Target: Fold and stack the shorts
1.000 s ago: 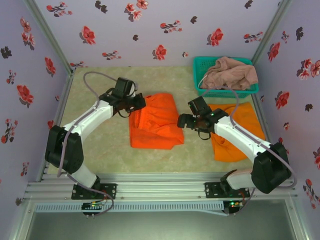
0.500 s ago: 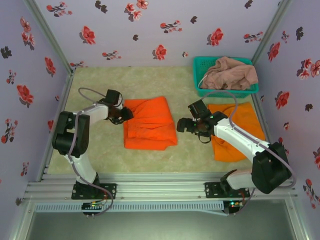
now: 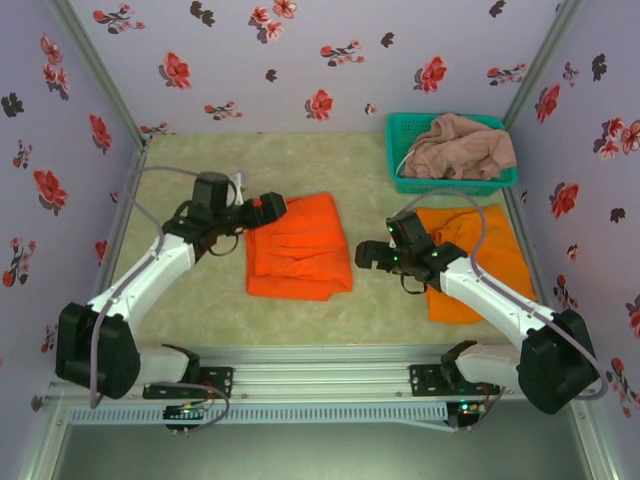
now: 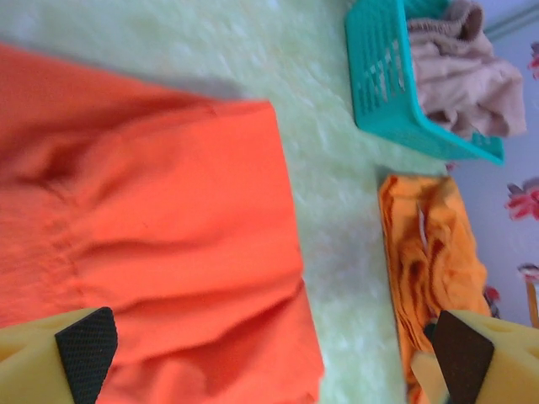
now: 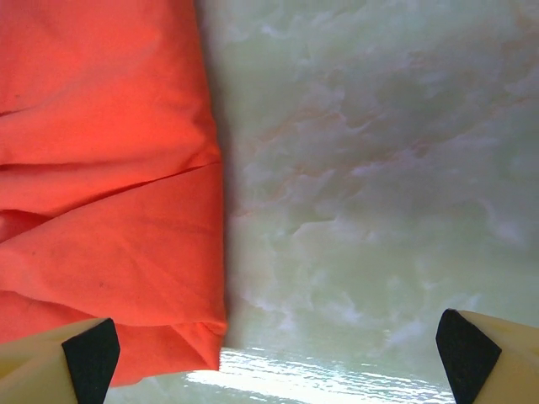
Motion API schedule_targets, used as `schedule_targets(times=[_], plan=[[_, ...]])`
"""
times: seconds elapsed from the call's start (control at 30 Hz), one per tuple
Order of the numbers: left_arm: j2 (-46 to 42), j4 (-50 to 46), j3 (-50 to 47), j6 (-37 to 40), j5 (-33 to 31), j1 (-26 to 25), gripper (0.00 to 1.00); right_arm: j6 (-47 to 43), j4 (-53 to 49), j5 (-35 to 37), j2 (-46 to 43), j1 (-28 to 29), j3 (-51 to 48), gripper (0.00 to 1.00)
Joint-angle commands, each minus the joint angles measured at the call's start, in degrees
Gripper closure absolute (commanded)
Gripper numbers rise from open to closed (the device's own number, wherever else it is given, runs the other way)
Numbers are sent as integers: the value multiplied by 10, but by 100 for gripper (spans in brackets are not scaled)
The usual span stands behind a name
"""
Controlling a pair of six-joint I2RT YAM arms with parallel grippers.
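Shorts lie in three places in this scene. The folded orange shorts (image 3: pixel 300 255) sit as a rough rectangle on the pale marbled surface (image 3: pixel 200 300), midway between the two arms. The second orange shorts (image 3: pixel 492 250) lie flatter and more rumpled toward the right side, partly under the right arm. The pink-beige shorts (image 3: pixel 462 145) are heaped inside the teal basket (image 3: pixel 396 132) in the far right corner, and the cloth bulges above its rim. The basket stands just beyond the second orange shorts, near them but apart.

In the top view the left claw (image 3: pixel 262 208) is at the far left corner of the folded orange shorts. Its jaws are spread wide and grip nothing. In the left wrist view its two black pads (image 4: pixel 84 345) stand far apart at the bottom edge, with creased orange cloth spread between and beyond them. The pads do not touch the cloth.

The right claw (image 3: pixel 370 255) is just off the right edge of the folded orange shorts, between the two orange pairs. Its jaws are also wide apart and empty. In the right wrist view one pad (image 5: pixel 91 358) sits over the cloth's folded edge and the other over bare surface.
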Motion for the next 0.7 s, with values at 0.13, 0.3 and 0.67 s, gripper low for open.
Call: schedule_targets(times=[0.13, 0.3, 0.67], plan=[[25, 125, -132, -111, 10, -47, 1, 3, 48, 7, -11, -32, 9, 1], [68, 178, -179, -117, -18, -53, 1, -8, 32, -46, 44, -48, 41, 1], [89, 187, -235, -102, -45, -53, 1, -78, 9, -153, 200, -48, 153, 1]])
